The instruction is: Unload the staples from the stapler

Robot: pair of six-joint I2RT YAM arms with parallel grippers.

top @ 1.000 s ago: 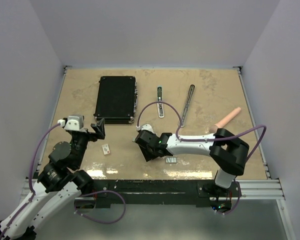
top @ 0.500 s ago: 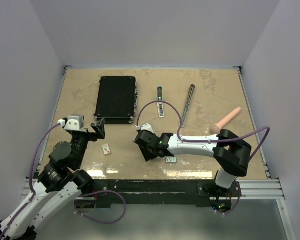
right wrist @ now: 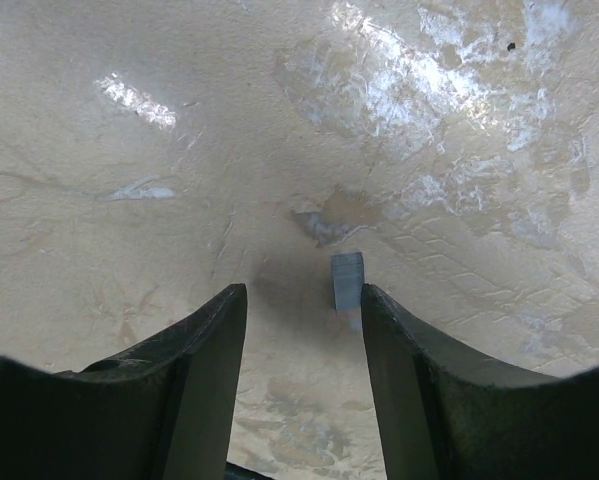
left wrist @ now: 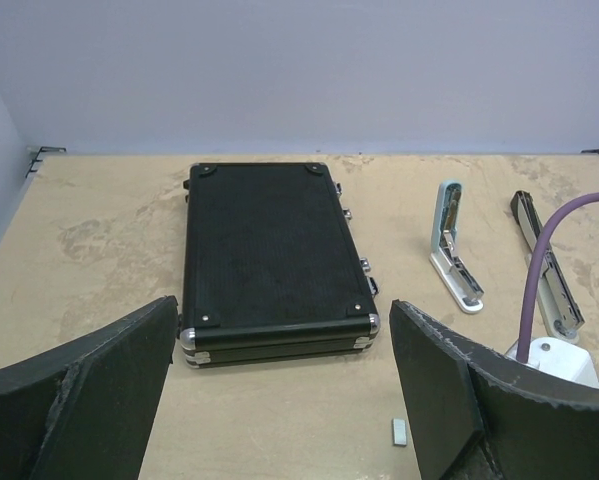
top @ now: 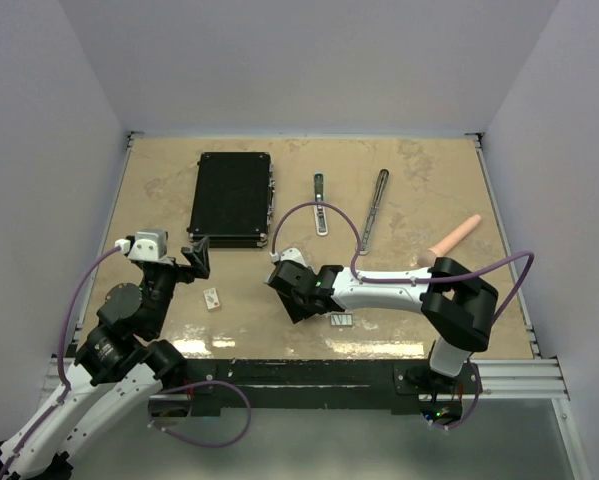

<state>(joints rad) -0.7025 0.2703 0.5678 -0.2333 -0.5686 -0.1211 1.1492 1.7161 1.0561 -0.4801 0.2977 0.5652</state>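
Two slim staplers lie at the back of the table: one dark-tipped [top: 320, 203] [left wrist: 454, 245], the other [top: 375, 207] [left wrist: 549, 265] to its right. A short grey ribbed strip of staples [right wrist: 347, 280] lies flat on the table, just inside the tip of my right finger [right wrist: 404, 350]. My right gripper [right wrist: 304, 300] [top: 287, 290] is low over the table and open; nothing is clamped. Another staple strip [top: 342, 319] lies by the right forearm. My left gripper [left wrist: 279, 400] [top: 197, 258] is wide open, empty, facing the case.
A flat black case [top: 231, 198] [left wrist: 269, 250] lies at the back left. A pinkish cylinder [top: 454, 240] rests at the right. A small white block [top: 212, 298] sits between the arms. A small pale grey piece [left wrist: 400, 431] lies near my left gripper's right finger.
The right arm's elbow shifted slightly and came back. The jaws and the objects stand as before.
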